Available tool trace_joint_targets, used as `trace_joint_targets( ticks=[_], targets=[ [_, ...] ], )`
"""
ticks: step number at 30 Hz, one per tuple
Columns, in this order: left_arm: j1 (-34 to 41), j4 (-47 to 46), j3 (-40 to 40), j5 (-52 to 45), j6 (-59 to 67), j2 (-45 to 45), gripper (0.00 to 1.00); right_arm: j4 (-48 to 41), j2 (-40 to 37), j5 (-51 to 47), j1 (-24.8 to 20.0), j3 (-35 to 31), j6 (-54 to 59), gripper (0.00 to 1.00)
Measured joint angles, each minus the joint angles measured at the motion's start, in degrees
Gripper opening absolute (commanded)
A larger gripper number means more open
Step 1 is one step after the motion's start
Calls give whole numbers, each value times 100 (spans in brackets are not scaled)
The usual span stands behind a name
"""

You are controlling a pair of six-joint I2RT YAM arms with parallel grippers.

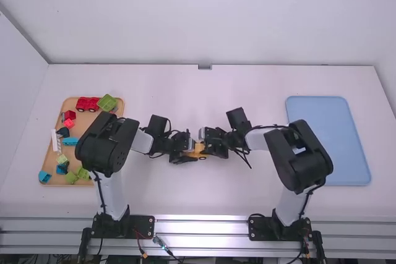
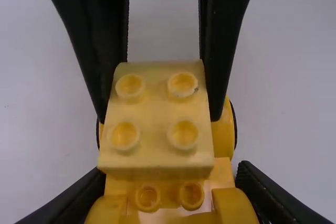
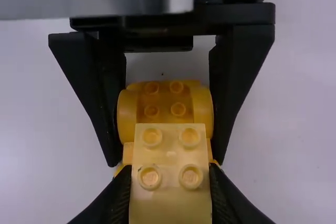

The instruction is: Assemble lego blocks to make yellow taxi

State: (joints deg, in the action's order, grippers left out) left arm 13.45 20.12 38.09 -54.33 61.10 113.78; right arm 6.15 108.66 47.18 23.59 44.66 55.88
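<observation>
Where the left hand pinches the yellow car base, the right hand pinches a yellow block over it.
Partial taxi, mid-tabletop: body begun; full seating of the block cannot be told. Probably remaining: press and release, then any further pieces from the wooden tray.

- I log the wooden tray as landmark.
- Red wheeled block: inside its far edge.
- Green block: inside its far right corner.
- Blue block: inside its near left corner.
- Blue tray: well apart, to its right.
</observation>
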Motion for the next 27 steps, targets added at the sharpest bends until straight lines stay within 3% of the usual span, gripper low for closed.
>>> trace_joint_targets(
  ticks=[7,27],
  targets=[
    [0,-2,0,-4,0,0,60,-13,0,-20,-337,-2,2,29],
    [2,35,-11,-9,-22,0,60,-103,0,-74,-184,7,367,24]
  ],
)
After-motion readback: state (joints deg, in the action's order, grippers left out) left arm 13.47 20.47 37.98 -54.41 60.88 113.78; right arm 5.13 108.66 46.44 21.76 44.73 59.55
